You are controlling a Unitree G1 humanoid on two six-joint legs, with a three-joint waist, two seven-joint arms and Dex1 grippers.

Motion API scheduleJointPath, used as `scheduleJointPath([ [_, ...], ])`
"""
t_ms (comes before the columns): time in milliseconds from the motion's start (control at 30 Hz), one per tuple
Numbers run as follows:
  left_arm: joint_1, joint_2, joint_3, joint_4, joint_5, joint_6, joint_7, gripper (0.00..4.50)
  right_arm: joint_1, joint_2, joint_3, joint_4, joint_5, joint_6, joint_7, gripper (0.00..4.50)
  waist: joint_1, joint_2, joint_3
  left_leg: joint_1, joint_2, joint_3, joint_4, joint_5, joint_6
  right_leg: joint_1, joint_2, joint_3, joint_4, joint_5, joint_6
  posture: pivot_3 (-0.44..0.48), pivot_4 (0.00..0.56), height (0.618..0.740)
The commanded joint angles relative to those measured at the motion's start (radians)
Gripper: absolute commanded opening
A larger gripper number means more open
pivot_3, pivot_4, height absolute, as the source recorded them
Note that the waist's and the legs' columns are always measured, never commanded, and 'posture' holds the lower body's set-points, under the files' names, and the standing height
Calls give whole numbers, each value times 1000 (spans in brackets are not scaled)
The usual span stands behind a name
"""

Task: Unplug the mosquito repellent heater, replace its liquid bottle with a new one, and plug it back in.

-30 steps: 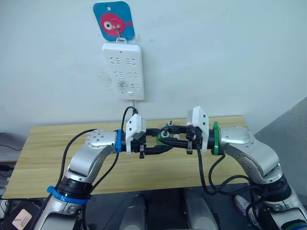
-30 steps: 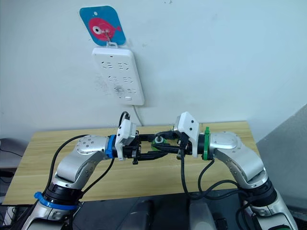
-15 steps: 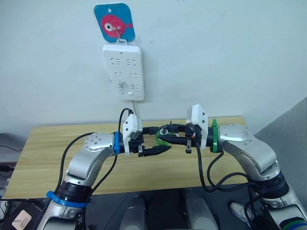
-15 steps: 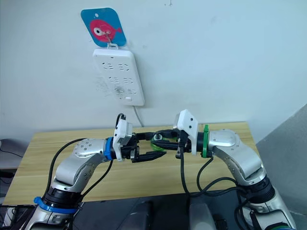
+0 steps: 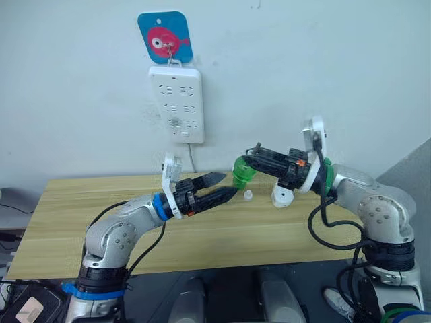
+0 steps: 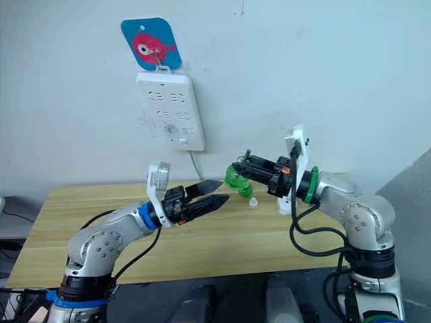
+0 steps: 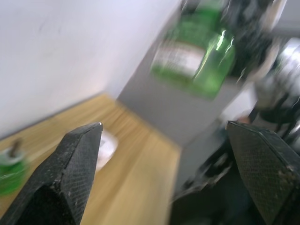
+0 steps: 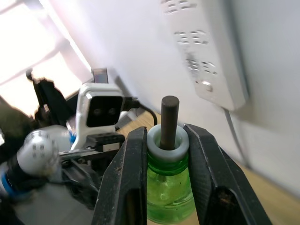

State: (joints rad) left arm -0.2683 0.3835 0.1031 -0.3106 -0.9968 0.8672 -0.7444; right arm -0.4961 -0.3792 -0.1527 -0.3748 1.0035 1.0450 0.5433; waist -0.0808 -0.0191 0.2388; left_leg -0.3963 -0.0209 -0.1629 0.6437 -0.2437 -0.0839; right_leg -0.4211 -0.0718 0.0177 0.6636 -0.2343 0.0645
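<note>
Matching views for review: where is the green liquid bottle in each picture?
Left eye: green bottle in right gripper, centre.
Right eye: centre.
Left wrist: upper right.
Right wrist: between the fingers.
Shared landmark: white power strip.

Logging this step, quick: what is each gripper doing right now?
Left gripper: open, empty.
Right gripper: shut on the green bottle.

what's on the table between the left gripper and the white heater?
A small white cap lies on the table between the left gripper and the heater, seen in both eye views. The right gripper holds the green bottle above that stretch.
</note>
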Motion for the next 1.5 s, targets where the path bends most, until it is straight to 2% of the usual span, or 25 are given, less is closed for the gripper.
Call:
scheduleJointPath([
  [33, -7, -63, 60, -59, -196, 68, 165, 4434, 3, 39, -81, 2, 185, 73, -140, 804, 0, 1, -3, 0, 0, 0, 0, 0, 0, 0, 0, 0, 0, 0, 0, -80, 158, 740],
  [300, -10, -148, 60, -58, -445, 99, 387, 4434, -2, 68, -113, 61, 450, 91, -392, 804, 0, 1, -11, 0, 0, 0, 0, 0, 0, 0, 0, 0, 0, 0, 0, -77, 153, 740],
  [467, 1, -198, 48, -61, -544, 65, 488, 4434, -14, 68, -93, 79, 571, 51, -500, 804, 0, 2, -18, 0, 0, 1, 0, 0, 0, 0, 0, 1, 0, 0, 0, -77, 150, 740],
  [800, 26, -266, 8, -82, -592, -18, 592, 4434, -21, 57, -36, 79, 720, -42, -637, 804, 1, 2, -28, 0, -1, 1, 0, 0, 1, 1, 0, 1, -1, 0, 0, -74, 147, 740],
  [1033, 25, -262, -1, -85, -617, -48, 619, 4434, -13, 34, -3, 67, 754, -81, -660, 804, 1, 2, -29, 0, -1, 1, 0, 0, 1, 1, 0, 1, -1, 0, 0, -78, 148, 740],
  [1133, 31, -253, -6, -84, -626, -50, 626, 3891, -11, 27, 6, 65, 758, -93, -662, 804, 0, 2, -29, 0, -1, 1, 0, 0, 1, 1, 0, 1, -1, 0, 0, -79, 148, 740],
  [1300, 27, -247, -12, -69, -630, -60, 630, 2424, -8, 13, 25, 57, 766, -105, -657, 804, 1, 2, -29, 0, -1, 1, 0, 0, 1, 1, 0, 1, -1, 0, 0, -81, 150, 740],
  [1500, 23, -230, -20, -54, -618, -55, 608, 2409, 1, -3, 49, 39, 774, -111, -648, 804, 1, 2, -29, 0, -1, 1, 0, 0, 1, 1, 0, 1, -1, 0, 0, -81, 152, 740],
])
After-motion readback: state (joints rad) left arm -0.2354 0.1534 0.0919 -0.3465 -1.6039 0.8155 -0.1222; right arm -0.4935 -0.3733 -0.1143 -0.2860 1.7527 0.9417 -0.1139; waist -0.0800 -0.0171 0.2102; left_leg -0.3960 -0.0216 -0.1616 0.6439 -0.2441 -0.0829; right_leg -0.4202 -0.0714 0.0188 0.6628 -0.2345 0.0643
